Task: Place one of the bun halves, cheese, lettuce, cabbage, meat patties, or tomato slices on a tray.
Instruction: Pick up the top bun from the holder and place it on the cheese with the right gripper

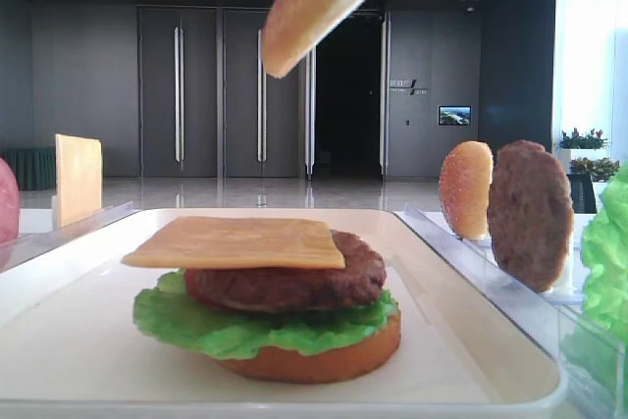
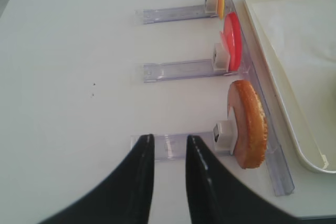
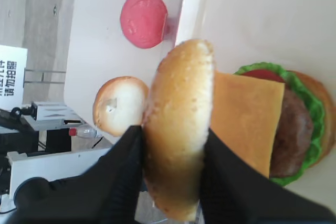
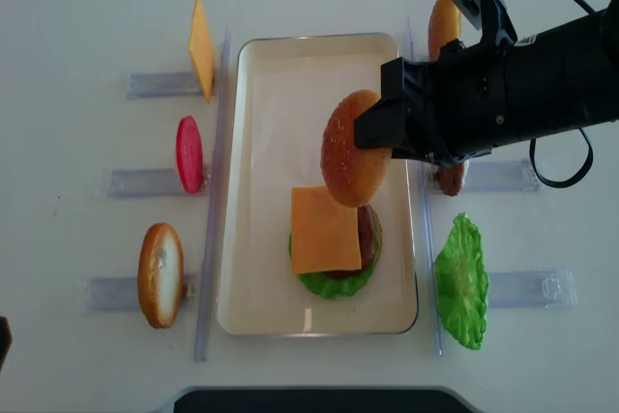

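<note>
The right gripper pinches a sesame-speckled bun top by its edge, black fingers pressed against both faces; the bun hangs tilted in the air above the white tray, over the far edge of a stack built near the tray's front end; that stack, from the bottom, is a flat bottom bun, a ruffled lettuce leaf, a meat patty and a square cheese slice lying slightly askew on top; a sliver of red shows under the cheese in the wrist view. On the table's right side, in clear racks, stand a spare lettuce leaf, a second patty and another bun half. On the left side, racks hold 1 cheese slice, 1 tomato slice and 1 bun half, all on edge just beside the tray's left rim. The left gripper hovers well above the table's front-left area, its 2 fingers slightly parted, holding nothing, near the rack with the bun half.
</note>
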`<state>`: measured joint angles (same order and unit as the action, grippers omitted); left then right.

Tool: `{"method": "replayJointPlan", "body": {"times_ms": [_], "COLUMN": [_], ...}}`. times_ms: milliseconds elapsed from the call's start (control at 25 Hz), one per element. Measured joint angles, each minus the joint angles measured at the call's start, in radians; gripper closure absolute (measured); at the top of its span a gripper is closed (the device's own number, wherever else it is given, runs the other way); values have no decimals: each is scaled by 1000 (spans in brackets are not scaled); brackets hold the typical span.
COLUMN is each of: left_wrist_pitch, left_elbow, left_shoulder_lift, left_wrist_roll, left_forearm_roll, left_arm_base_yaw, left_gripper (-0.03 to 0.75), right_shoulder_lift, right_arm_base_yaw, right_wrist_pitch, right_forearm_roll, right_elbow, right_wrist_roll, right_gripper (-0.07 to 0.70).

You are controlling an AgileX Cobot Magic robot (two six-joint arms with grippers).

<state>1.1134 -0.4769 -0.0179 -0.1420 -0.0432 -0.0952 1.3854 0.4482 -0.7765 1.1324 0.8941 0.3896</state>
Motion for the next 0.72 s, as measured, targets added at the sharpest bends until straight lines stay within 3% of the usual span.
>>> {"method": "replayJointPlan", "body": {"times_ms": [440,600,720], "left_wrist_pitch": [0,0,0], "left_elbow": [0,0,0], "left_shoulder_lift": [0,0,0], "left_wrist_roll": [0,0,0], "left_forearm_roll": [0,0,0], "left_arm_base_yaw": [0,0,0], "left_gripper": [557,557,557], "right_shoulder_lift": [28,68,124], "right_arm_base_yaw": [-29,-29,-37], "right_wrist_pitch": [34,63,44], "right_forearm_roll": [16,115,224], "right_elbow": [-59,-110,-119], "right_wrist_roll": [88,197,299], "right_gripper": [407,407,407]}}
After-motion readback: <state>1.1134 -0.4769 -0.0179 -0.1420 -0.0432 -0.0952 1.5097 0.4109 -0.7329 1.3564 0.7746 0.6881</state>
